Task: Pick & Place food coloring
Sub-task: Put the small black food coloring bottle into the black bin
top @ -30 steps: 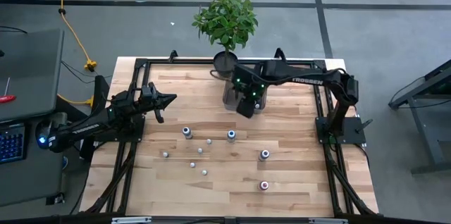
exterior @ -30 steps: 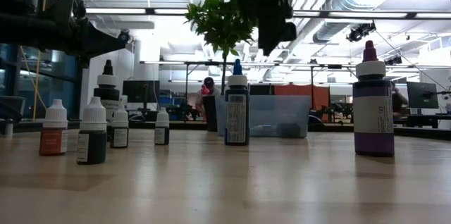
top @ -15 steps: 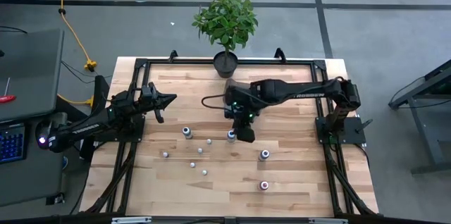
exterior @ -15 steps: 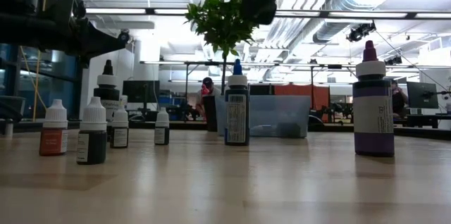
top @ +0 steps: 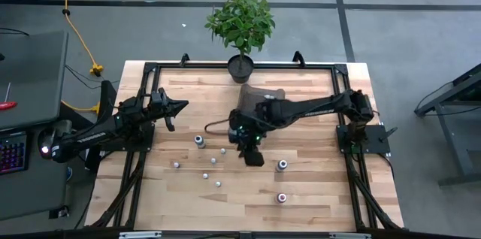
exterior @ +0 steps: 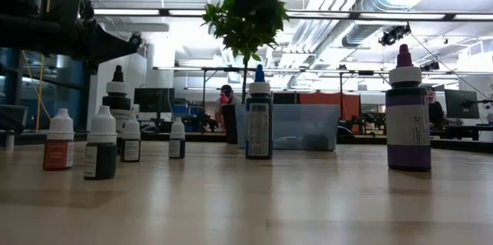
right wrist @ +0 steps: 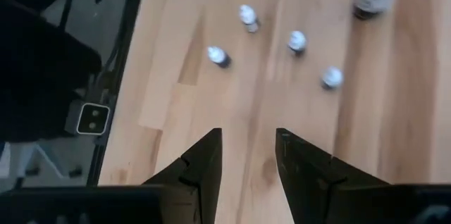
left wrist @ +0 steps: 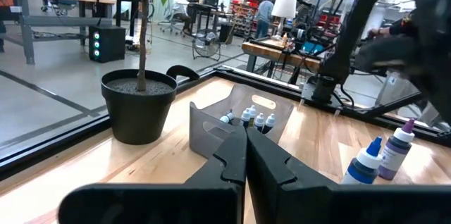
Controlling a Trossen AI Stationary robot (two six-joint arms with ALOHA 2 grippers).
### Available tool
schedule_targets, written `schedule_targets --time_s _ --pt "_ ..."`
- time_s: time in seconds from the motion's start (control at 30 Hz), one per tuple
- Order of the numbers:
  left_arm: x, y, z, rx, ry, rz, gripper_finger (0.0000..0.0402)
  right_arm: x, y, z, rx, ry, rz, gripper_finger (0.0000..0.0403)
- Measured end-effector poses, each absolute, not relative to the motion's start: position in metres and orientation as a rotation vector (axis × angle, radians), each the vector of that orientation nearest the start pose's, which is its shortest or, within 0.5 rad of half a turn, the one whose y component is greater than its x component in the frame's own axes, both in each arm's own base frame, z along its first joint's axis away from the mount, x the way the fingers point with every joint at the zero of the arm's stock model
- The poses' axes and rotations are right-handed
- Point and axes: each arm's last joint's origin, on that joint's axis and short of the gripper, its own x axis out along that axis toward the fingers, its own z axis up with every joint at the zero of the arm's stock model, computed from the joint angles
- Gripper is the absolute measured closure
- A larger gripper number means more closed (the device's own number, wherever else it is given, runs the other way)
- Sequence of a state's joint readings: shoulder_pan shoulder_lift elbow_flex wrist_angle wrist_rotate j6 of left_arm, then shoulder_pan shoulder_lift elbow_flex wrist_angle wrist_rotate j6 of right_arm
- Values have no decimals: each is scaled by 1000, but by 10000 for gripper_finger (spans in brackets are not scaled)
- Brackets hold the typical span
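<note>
The right end effector (top: 254,156) hangs over the middle of the tabletop (top: 316,194) with its fingers (right wrist: 204,164) spread and nothing between them. It is in the reach step: out over the loose bottles, not yet down on any of them.

The food coloring bottles are in two places. Several stand scattered on the wood: a dark bottle (top: 199,142) toward the left arm, a cluster of small white-capped ones (top: 204,175) near the middle, a bottle (top: 282,165) just beside the right end effector, and a red-capped one (top: 282,198) nearer the front edge. The low view shows a blue-capped bottle (exterior: 259,122) and a purple-capped one (exterior: 407,110) standing upright. A few more already sit inside the clear bin (top: 259,96) by the potted plant (top: 240,25), as the left wrist view shows (left wrist: 248,117).

The left end effector (top: 180,106) waits at the left side of the tabletop, fingers pressed together and empty.

The next move probably calls for choosing one bottle, centring the spread fingers above its cap, and descending straight so that neighbours stay upright. The small bottles would tip easily if nudged sideways.
</note>
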State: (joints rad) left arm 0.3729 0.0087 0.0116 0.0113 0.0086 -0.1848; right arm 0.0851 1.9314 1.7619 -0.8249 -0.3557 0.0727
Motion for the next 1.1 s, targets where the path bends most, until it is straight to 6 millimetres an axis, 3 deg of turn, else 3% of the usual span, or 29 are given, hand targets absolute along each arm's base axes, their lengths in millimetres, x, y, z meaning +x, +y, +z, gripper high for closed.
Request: schedule_targets --time_s 0.33,0.63,0.87,1.1 --pt "91 35 168 -180 -47 362 401 451 93 265 60 1037 499 279" --pt "91 35 168 -180 -48 362 401 484 110 251 -9 1073 470 279" --pt "91 35 168 -180 -47 362 401 491 124 231 -57 1116 473 274" --pt "91 35 168 -180 -47 362 401 496 142 216 -87 1098 494 236"
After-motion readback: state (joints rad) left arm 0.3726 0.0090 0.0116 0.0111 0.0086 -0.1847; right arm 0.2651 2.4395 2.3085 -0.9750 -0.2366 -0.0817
